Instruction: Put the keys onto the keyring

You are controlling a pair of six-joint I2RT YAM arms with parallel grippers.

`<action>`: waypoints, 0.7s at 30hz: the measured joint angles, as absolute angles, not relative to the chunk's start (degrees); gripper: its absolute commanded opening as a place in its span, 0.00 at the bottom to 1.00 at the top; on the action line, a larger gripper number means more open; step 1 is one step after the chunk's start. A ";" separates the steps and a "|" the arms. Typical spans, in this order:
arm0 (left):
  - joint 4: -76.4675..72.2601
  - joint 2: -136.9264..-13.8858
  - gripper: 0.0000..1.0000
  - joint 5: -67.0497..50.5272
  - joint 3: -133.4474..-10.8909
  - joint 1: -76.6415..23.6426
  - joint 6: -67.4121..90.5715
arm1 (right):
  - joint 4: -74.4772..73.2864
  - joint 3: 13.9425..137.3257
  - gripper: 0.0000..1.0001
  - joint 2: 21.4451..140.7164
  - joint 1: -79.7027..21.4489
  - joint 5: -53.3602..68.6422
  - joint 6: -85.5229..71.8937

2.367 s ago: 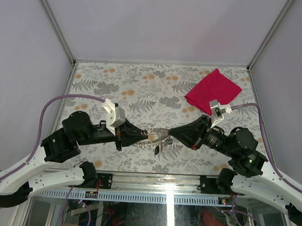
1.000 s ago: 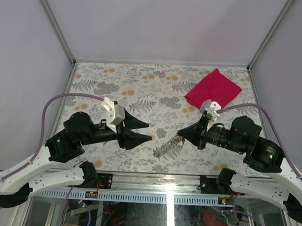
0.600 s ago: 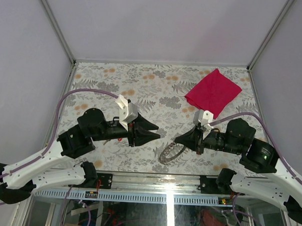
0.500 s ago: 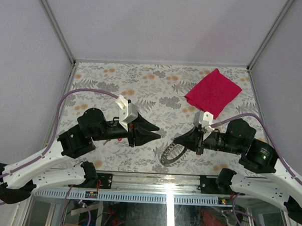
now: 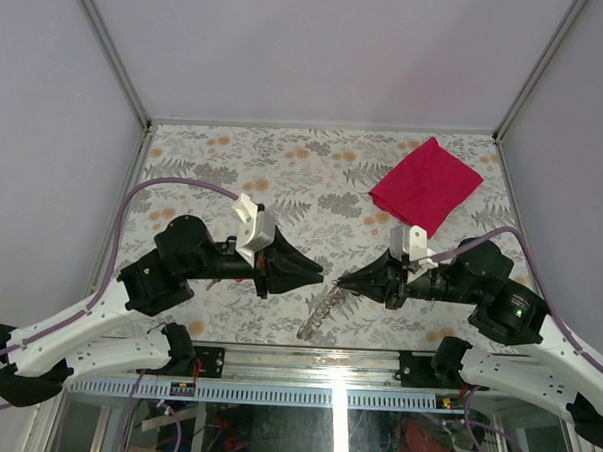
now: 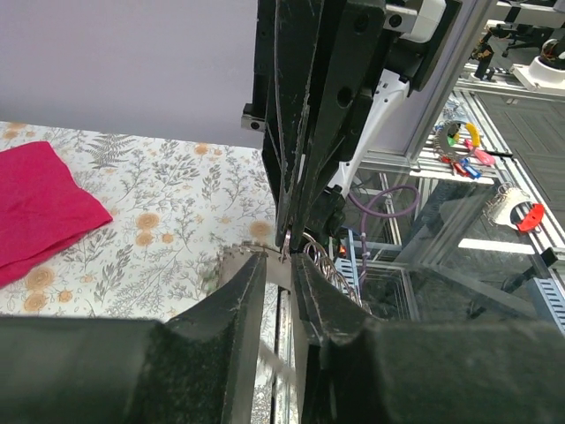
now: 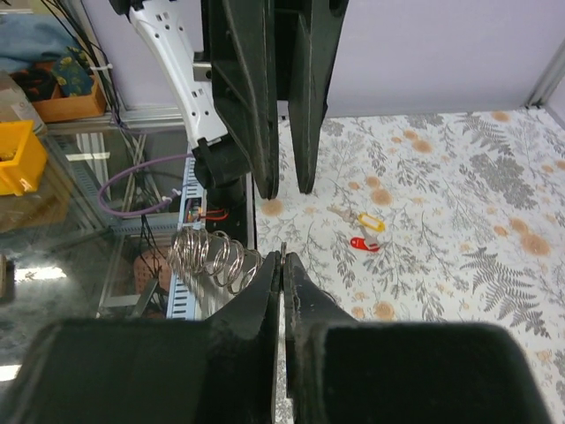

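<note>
My right gripper (image 7: 282,258) is shut on the end of the keyring (image 7: 212,256), a string of linked silver rings that trails off to the left of its tips. From above, the keyring (image 5: 321,312) hangs down from the right gripper (image 5: 343,281) over the table's near edge. My left gripper (image 5: 318,271) faces it tip to tip. In the left wrist view the left gripper (image 6: 275,261) shows a narrow gap, with the keyring (image 6: 331,269) just beyond its tips. A yellow-headed key (image 7: 371,223) and a red-headed key (image 7: 362,243) lie on the table, apart from both grippers.
A red cloth (image 5: 426,183) lies at the table's far right, also seen in the left wrist view (image 6: 35,208). The floral table (image 5: 234,158) ends at a metal frame rail (image 5: 306,361) just below the grippers.
The left gripper has moved right toward the right gripper and its jaws have narrowed. The right gripper has shifted left with the keyring swinging beneath it.
</note>
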State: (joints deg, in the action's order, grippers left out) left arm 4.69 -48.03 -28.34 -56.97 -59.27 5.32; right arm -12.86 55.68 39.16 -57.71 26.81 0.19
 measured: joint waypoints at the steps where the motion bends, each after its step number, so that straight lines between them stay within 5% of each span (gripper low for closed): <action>1: 4.64 -48.07 0.17 -28.60 -56.97 -59.27 5.32 | -12.25 55.68 0.00 39.22 -57.71 27.24 0.05; 21: 3.18 -48.86 0.15 -31.33 -56.97 -59.27 5.85 | -5.32 55.57 0.00 40.51 -57.71 30.41 -2.70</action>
